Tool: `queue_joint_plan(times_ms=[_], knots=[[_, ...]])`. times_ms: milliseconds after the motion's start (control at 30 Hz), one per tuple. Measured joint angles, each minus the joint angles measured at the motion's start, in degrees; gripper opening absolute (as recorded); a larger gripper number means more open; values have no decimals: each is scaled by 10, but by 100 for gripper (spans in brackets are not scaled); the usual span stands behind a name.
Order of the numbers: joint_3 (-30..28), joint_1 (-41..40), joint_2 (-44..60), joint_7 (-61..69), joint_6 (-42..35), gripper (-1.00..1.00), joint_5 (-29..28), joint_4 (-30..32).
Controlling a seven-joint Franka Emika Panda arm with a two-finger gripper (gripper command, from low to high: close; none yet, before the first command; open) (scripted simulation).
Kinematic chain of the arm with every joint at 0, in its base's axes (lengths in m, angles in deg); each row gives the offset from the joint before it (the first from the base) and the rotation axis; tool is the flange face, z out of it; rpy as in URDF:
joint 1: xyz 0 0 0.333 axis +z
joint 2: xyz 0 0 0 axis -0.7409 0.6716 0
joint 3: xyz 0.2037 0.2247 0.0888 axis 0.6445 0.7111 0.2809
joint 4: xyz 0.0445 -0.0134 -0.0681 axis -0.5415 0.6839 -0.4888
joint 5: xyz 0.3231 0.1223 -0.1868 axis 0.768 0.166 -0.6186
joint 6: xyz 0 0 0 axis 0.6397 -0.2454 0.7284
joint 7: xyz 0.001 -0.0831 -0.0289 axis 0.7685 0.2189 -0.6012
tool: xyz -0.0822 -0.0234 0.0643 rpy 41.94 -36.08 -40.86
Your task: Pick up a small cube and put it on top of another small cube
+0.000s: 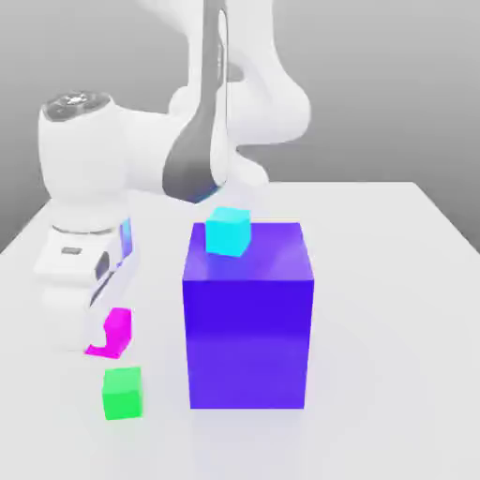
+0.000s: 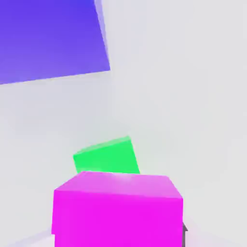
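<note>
The small magenta-pink cube (image 1: pixel 116 330) sits low over the white table at the exterior view's left, and my gripper (image 1: pixel 101 328) is shut on it. Close up in the hand view, the same magenta cube (image 2: pixel 118 212) lies between my fingers, with a dark fingertip (image 2: pixel 184 234) showing at its side. A small green cube (image 1: pixel 122 392) rests on the table just in front of the magenta one, and in the hand view this green cube (image 2: pixel 106 157) lies right beyond it. A small cyan cube (image 1: pixel 228 232) rests on top of the big blue-violet block (image 1: pixel 247 328).
The big blue-violet block (image 2: pixel 48 38) stands tall on the white table (image 1: pixel 394 328), close to the gripper's right in the exterior view. The arm's white links and base (image 1: pixel 84 150) rise behind the gripper.
</note>
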Motion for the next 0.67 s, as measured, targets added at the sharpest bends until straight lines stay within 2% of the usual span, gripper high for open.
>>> queue_joint_plan(times_ms=[333, 633, 667], knots=[[9, 8, 54, 59, 37, -100, 79, -9], [48, -13, 125, 127, 101, -100, 174, -6], [53, -16, 132, 133, 107, 100, 183, -5]])
